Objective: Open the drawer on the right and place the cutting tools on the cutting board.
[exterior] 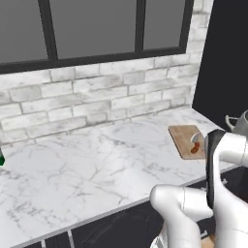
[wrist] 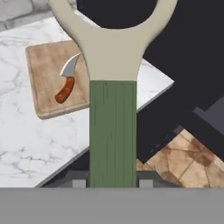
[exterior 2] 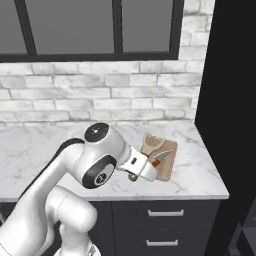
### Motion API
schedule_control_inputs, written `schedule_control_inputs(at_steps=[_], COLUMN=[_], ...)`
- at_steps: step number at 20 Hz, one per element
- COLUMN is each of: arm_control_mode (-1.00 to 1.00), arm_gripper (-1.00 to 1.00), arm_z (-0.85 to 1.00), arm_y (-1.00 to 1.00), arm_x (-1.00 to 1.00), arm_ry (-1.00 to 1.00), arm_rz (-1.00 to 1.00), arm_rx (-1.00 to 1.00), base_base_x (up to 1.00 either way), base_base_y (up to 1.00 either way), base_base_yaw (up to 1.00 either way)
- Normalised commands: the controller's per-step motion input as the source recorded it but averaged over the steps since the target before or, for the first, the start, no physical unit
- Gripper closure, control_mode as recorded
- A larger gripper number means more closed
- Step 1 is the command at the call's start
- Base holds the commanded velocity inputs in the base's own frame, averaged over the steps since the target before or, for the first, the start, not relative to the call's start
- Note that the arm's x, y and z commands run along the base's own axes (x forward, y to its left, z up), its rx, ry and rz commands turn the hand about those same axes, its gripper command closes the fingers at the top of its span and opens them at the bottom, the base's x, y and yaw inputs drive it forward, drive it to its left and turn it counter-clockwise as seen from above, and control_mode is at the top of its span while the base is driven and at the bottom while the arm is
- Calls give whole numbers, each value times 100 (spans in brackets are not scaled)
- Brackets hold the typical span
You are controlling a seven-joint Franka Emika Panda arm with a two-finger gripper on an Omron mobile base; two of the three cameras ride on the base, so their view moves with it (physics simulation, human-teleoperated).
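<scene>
Hand view: the green peeler point(wrist: 113, 131) stands up big and close in the middle, its pale Y-shaped head point(wrist: 111, 39) at the top.
Gripper: the two small dark tips point(wrist: 113, 180) sit tight on each side of the peeler's green handle, so it is closed on the peeler and holds it.
Peeler place: it is up in the air, over the edge of the white marble counter point(wrist: 30, 131), just beside the cutting board point(wrist: 46, 72).
Knife: the small knife point(wrist: 68, 81) with the red-brown handle and silver blade lies flat on the cutting board, near its middle.
Knife tilt: it lies slanted, handle toward the near edge of the board and curved blade pointing away.
Board place: the cutting board lies flat on the counter near the right end, close to the front edge.
Left base view: the cutting board point(exterior: 184, 138) shows on the right part of the counter point(exterior: 97, 164), with the knife point(exterior: 195, 147) on it, partly behind the white arm point(exterior: 225, 160).
Right base view: the arm point(exterior 2: 95, 160) bends over the counter point(exterior 2: 200, 170), and its hand reaches to the cutting board point(exterior 2: 165, 155), where the knife point(exterior 2: 156, 161) lies.
Drawers: two narrow dark drawers with silver bar handles point(exterior 2: 162, 213) show under the counter in the right base view.
Wall: white bricks point(exterior: 97, 97) and a dark-framed window point(exterior: 92, 29) are behind the counter.
Floor: brown tiles point(wrist: 183, 157) show far below the peeler in the hand view.
</scene>
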Motion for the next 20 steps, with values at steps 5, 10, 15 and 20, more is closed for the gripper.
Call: schedule_control_inputs(at_steps=[5,10,15,20], arm_control_mode=[-100,-100,-100,-100], arm_gripper=[100,100,100,100], arm_z=[0,0,-4,-8], arm_y=[-7,-12,0,6], arm_x=[96,77,52,40], arm_ry=[33,13,0,-1], arm_rz=[0,-2,-7,0], arm_rx=[18,26,16,0], base_base_x=[0,0,0,0], base_base_y=[0,0,0,0], base_base_yaw=[0,0,0,0])
